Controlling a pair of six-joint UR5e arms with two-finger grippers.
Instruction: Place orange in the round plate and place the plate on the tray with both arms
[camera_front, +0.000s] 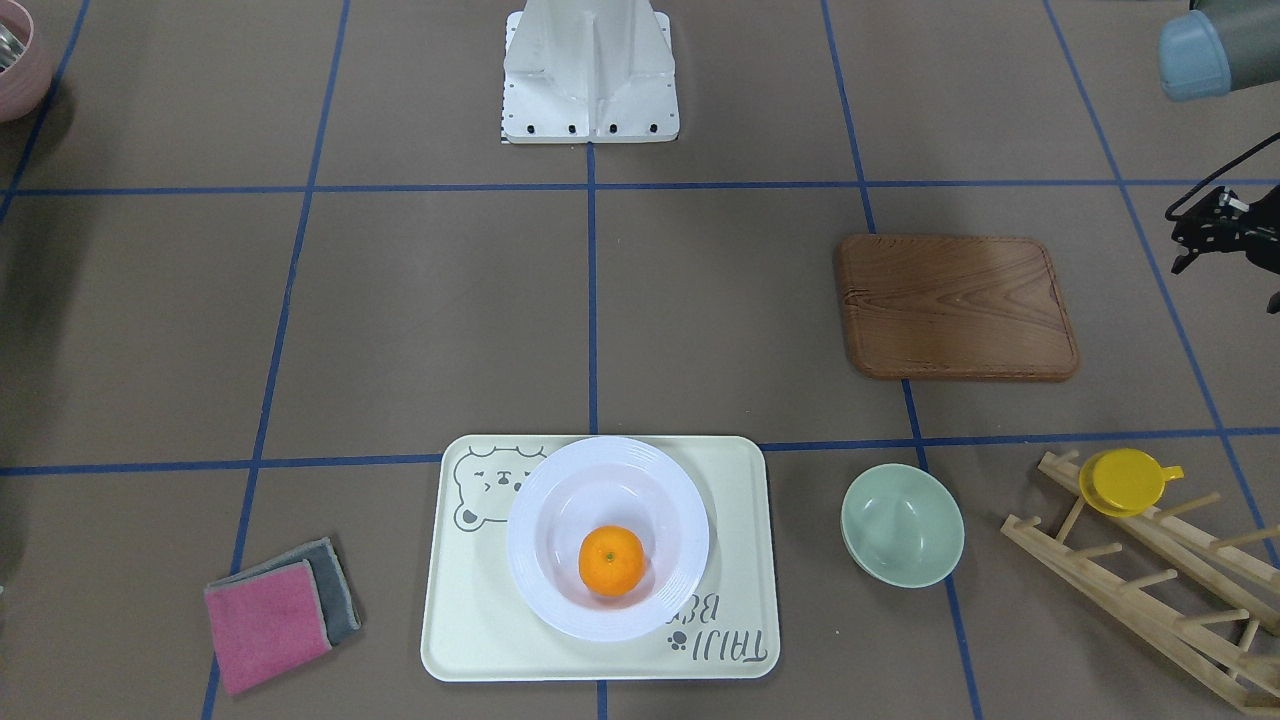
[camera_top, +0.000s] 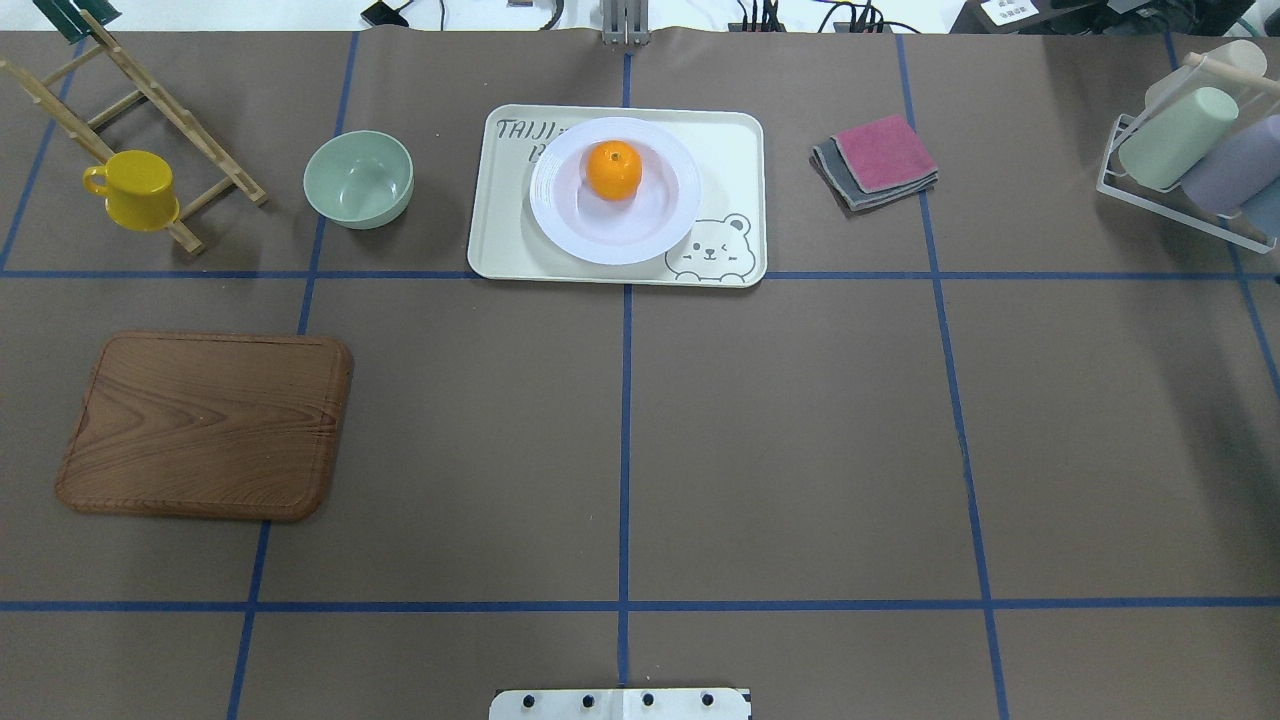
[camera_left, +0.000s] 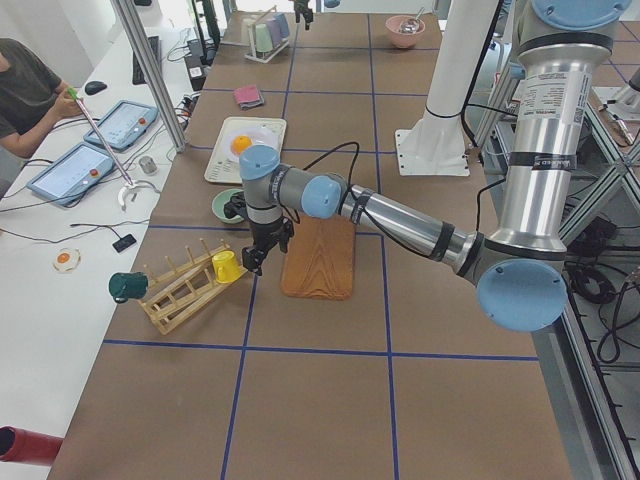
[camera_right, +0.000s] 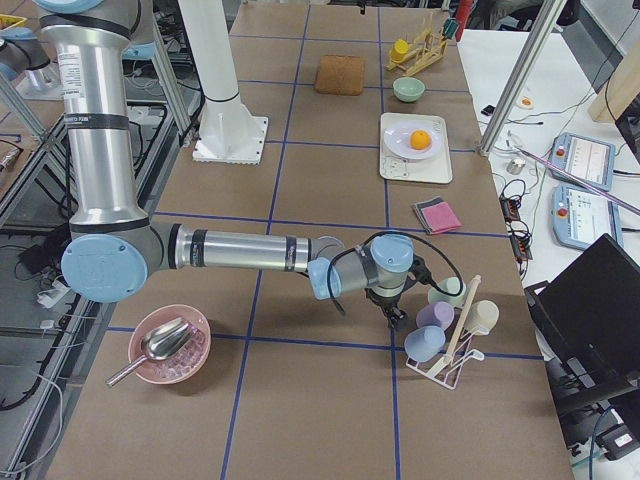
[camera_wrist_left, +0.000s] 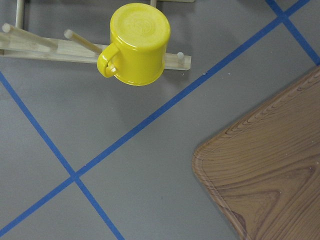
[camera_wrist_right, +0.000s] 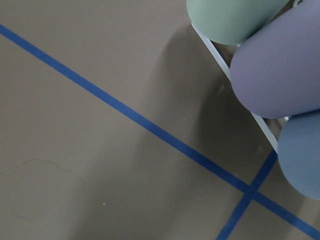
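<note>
The orange (camera_front: 611, 560) lies inside the white round plate (camera_front: 530, 565), and the plate sits on the cream bear tray (camera_front: 470, 620) at the table's far middle; the overhead view shows the same orange (camera_top: 613, 169), plate (camera_top: 560, 225) and tray (camera_top: 500, 240). My left gripper (camera_left: 258, 258) hangs between the wooden board and the peg rack, well away from the tray; only its black edge (camera_front: 1215, 230) enters the front view, and the gripper is open. My right gripper (camera_right: 397, 318) hovers beside the cup rack, seen from the left and right sides, but I cannot tell its state.
A brown wooden board (camera_top: 205, 425) lies at the left. A pale green bowl (camera_top: 358, 180) and a yellow cup (camera_top: 132, 188) on a wooden peg rack stand beside the tray. Folded cloths (camera_top: 878, 160) and a cup rack (camera_top: 1190, 150) are at the right. A person (camera_left: 25, 95) sits at tablets.
</note>
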